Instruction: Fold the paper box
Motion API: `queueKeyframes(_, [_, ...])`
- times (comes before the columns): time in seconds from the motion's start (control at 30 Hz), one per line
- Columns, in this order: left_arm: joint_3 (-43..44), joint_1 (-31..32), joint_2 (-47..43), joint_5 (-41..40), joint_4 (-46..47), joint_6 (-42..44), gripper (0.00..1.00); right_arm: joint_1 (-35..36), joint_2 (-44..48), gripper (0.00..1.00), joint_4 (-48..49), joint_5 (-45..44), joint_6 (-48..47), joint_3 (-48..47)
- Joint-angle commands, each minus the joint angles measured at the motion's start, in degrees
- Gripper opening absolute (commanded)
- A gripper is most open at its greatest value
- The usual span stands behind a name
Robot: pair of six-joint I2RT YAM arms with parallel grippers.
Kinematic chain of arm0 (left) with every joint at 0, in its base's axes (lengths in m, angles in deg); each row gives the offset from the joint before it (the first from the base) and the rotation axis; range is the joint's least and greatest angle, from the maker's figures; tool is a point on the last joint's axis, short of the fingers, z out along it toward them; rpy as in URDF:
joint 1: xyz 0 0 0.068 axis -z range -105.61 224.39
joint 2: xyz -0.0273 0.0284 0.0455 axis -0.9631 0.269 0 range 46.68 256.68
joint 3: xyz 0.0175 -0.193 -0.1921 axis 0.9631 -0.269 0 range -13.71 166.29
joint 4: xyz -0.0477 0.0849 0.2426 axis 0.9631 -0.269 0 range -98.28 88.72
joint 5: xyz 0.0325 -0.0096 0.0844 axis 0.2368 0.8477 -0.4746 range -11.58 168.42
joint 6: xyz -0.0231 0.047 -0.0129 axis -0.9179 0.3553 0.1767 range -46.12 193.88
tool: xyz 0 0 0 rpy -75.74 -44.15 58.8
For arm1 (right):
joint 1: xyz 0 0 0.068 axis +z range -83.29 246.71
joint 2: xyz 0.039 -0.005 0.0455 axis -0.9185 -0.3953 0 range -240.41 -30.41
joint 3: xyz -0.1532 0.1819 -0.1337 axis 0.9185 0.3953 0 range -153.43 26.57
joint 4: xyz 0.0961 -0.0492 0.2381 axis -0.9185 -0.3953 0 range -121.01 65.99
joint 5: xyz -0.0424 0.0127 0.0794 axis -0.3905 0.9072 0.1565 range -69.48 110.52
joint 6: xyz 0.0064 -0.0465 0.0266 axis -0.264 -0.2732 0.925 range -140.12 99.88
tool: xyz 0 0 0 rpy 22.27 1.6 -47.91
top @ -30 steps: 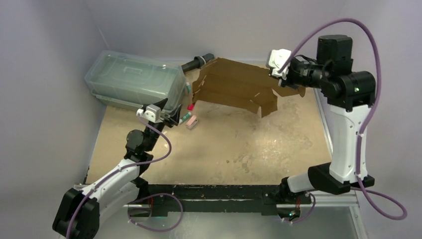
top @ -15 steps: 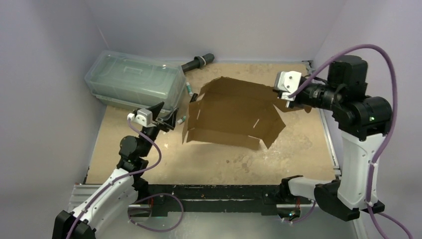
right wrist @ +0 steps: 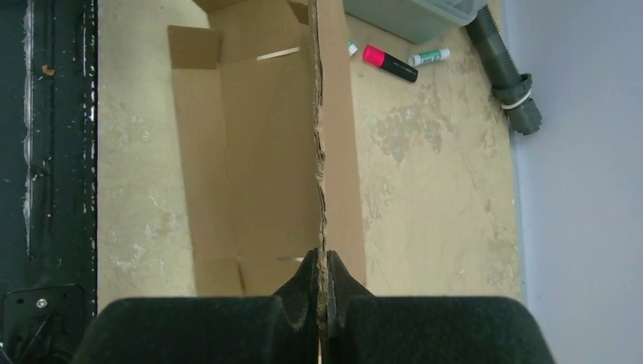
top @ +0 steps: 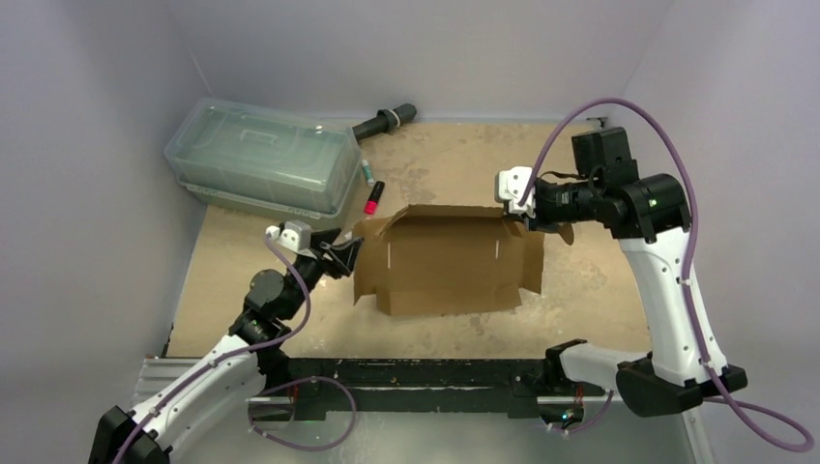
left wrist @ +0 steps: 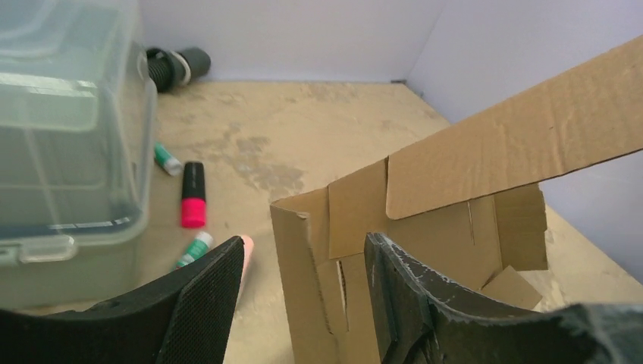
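Sandy counter [top: 435, 164] carries the paper box [top: 445, 271] at its middle, long axis left to right; my right claw [right wrist: 322, 265] pinches its raised far wall, my left claw [left wrist: 299, 262], half wide, faces its left end

Plain brown corrugated cardboard paper box [top: 450, 266]: matt, dry faces, faintly ribbed. In the right wrist view I see a ragged cut edge with the fluting exposed.
Tan bench [top: 580, 290]: matt, mottled, scuffed with pale blotches.
Clear greenish plastic lidded container [top: 261, 159]: smooth, translucent, mild sheen.
Pink-and-black marker [left wrist: 192, 196]: smooth, glossy plastic.
Left gripper [left wrist: 302, 250]: black jaws. I note a fine cross-hatched texture on the inner faces and grey wear along the edges.
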Motion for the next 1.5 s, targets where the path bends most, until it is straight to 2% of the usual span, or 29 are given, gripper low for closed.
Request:
queueKeyframes(0.0, [2.2,4.2,0.5,-6.7,-7.4,-2.3,0.59,0.2,4.1,0.00,0.7,3.1,-0.3,1.6])
queueKeyframes(0.1, [2.9,4.5,-1.0,-9.7,-12.2,-6.2,0.59,0.2,5.1,0.00,0.9,1.6,-0.2,2.9])
queueKeyframes(0.27, [7.2,4.5,-8.9,-15.9,-24.8,-11.6,0.61,0.3,7.3,0.00,3.5,-1.1,1.9,4.1])
queueKeyframes(0.4, [12.3,4.6,-13.9,-19.2,-37.0,-15.9,0.68,0.2,8.0,0.00,7.4,-2.1,4.3,4.6])
queueKeyframes(0.5, [16.1,4.5,-14.2,-18.4,-43.9,-19.0,0.71,0.3,7.8,0.00,10.3,-3.6,6.0,5.1])
queueKeyframes(0.73, [25.2,4.6,-4.0,-3.4,-50.9,-20.1,0.77,0.3,6.2,0.00,13.1,-5.5,7.8,4.0])
queueKeyframes(0.97, [29.4,4.6,8.8,-8.3,-57.9,-16.8,0.75,0.2,5.5,0.00,13.3,-5.1,8.4,2.9])
queueKeyframes(1.1, [29.7,4.7,14.8,-11.2,-58.1,-14.3,0.64,0.3,5.4,0.00,13.0,-5.5,8.2,2.8])
queueKeyframes(1.17, [29.2,4.9,16.0,-11.6,-56.9,-13.4,0.47,0.2,5.4,0.00,13.1,-5.9,8.1,2.9])
queueKeyframes(1.23, [29.1,4.9,17.2,-11.3,-55.6,-12.9,0.22,0.2,5.4,0.00,13.4,-6.3,8.1,3.3])
queueKeyframes(1.27, [29.0,4.9,17.7,-10.5,-54.5,-12.7,0.15,0.3,5.4,0.00,13.8,-6.6,8.1,3.6])
queueKeyframes(1.4, [28.1,5.2,19.1,-8.3,-47.4,-11.5,0.01,0.2,5.2,0.00,16.5,-9.8,8.8,3.4])
queueKeyframes(1.47, [26.7,5.7,19.3,-8.6,-40.2,-10.2,0.00,0.2,4.9,0.00,19.0,-12.3,9.6,2.5])
